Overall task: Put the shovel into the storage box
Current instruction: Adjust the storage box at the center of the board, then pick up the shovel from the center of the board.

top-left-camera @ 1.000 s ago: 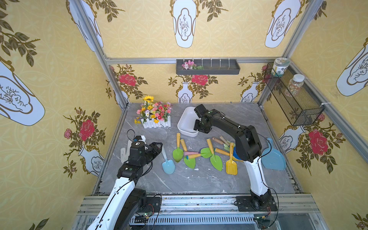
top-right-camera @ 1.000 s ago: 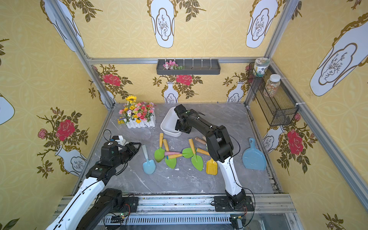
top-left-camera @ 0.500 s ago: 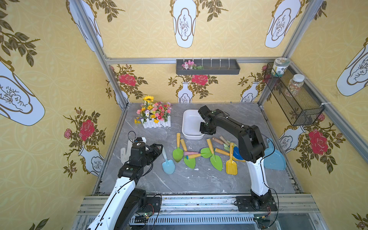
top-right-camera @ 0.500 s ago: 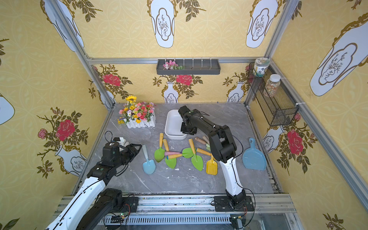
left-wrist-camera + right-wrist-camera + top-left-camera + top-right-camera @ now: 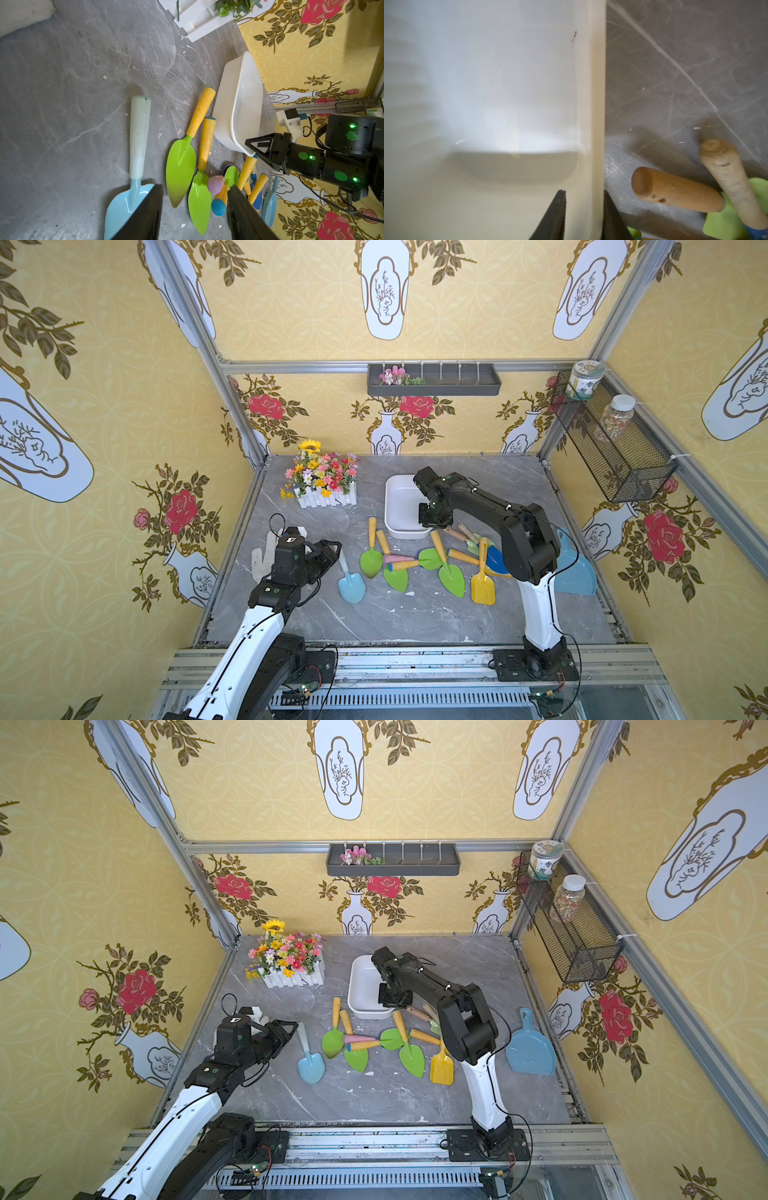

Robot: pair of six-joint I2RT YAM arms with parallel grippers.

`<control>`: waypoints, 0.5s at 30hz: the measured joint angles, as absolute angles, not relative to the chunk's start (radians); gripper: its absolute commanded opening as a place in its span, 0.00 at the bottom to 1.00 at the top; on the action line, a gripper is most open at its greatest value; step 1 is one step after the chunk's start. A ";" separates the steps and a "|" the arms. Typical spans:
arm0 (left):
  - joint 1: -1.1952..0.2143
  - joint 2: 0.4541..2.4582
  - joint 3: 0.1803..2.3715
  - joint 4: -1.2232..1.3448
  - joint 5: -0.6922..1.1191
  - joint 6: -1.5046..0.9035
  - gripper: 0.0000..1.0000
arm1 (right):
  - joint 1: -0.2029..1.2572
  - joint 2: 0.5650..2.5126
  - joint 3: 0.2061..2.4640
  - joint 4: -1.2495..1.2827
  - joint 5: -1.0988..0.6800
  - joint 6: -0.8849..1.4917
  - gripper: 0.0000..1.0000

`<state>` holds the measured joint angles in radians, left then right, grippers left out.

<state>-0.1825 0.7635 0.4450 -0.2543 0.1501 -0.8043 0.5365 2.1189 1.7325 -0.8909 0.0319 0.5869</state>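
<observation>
My right gripper (image 5: 432, 518) (image 5: 583, 199) stands astride the box (image 5: 399, 506) (image 5: 508, 83), with one finger inside and one outside the long wall on my right, close to the corner nearest me. In the wrist view the fingers sit tight to that wall, but I cannot tell whether they pinch it or merely flank it. The box rests flat on the table (image 5: 415, 614).

Behind the box and to its right the table is open up to the back wall. On its left a gap parts it from the flowers (image 5: 324, 485). Just outside the wall I straddle, two wooden handles (image 5: 675, 191) lie near it without touching.

Every shovel lies on the table, outside the box and nearer to me. The green shovels (image 5: 370, 562) point their handles toward its near wall, the yellow shovel (image 5: 483, 589) lies further right, and the dustpan (image 5: 575, 572) is by the right edge. The strip closest to me is open.

My left gripper (image 5: 330, 551) (image 5: 195, 189) hangs near the left edge, jaws spread with nothing between them. The blue shovel (image 5: 351, 583) (image 5: 139, 135) lies just to its right with its handle pointing toward the back, and it is well apart from the box.
</observation>
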 measured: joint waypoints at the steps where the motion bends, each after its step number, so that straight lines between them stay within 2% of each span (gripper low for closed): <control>1: -0.183 0.767 0.446 -0.255 0.152 -0.804 0.55 | 0.537 2.113 1.734 -0.892 0.035 0.581 0.47; 9: -0.192 0.792 0.472 -0.253 0.165 -0.796 0.56 | 0.537 1.985 1.710 -0.906 0.097 0.558 0.59; 15: -0.247 0.830 0.498 -0.259 0.165 -0.793 0.56 | 0.541 1.806 1.528 -0.878 0.106 0.546 0.60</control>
